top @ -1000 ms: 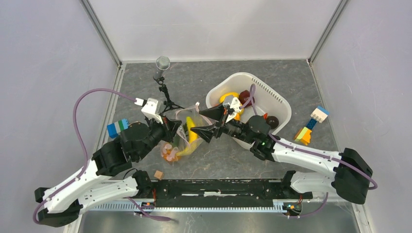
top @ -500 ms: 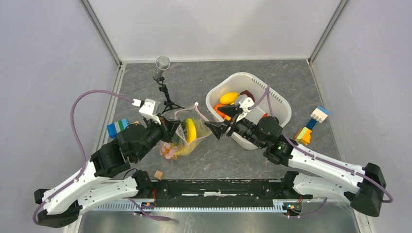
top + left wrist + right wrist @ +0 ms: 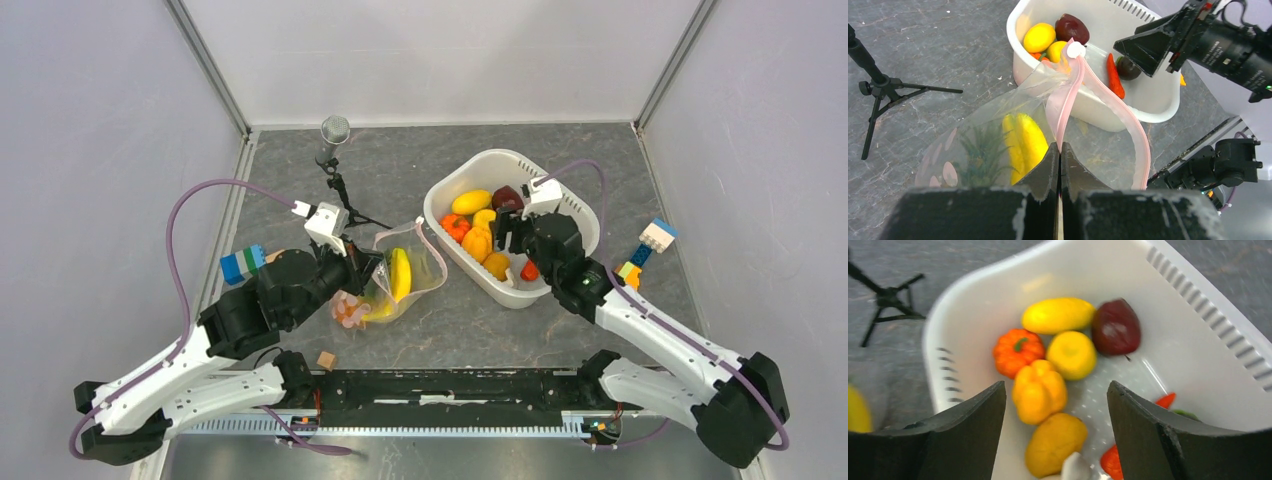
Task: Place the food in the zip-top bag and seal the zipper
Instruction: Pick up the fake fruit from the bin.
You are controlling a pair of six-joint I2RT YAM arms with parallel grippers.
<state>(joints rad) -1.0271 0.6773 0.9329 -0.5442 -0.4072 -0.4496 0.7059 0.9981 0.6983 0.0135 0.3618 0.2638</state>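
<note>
A clear zip-top bag [image 3: 392, 292] printed with pale pink dots lies on the grey bench [image 3: 400, 170], left of centre, just beside a white tub [image 3: 578, 212]. Its mouth faces the tub and gapes open, and the pink zipper [image 3: 1120, 125] loops up in an arc with a white slider [image 3: 1076, 49] at the top. Inside the bag are a yellow banana [image 3: 1024, 141] and a toy pineapple with a green leafy top [image 3: 979, 156].

The left jaws are closed tight on the near lip of the bag, pinching the pink strip where it folds.

The right jaws are spread wide apart and hold nothing, hovering over the tub. Below them in the tub lie a long yellow mango [image 3: 1058, 315], a dark maroon fruit [image 3: 1115, 328], an orange pumpkin [image 3: 1018, 351], a round yellow lemon [image 3: 1072, 354], an orange-yellow bell pepper [image 3: 1039, 391], another orange-yellow piece [image 3: 1055, 443] and a red chilli [image 3: 1167, 400].

A small microphone on a black tripod [image 3: 335, 140] stands behind the bag. One block stack [image 3: 243, 263] sits to the left, another [image 3: 640, 260] to the right of the tub. A small tan cube [image 3: 325, 360] lies near the front edge.
</note>
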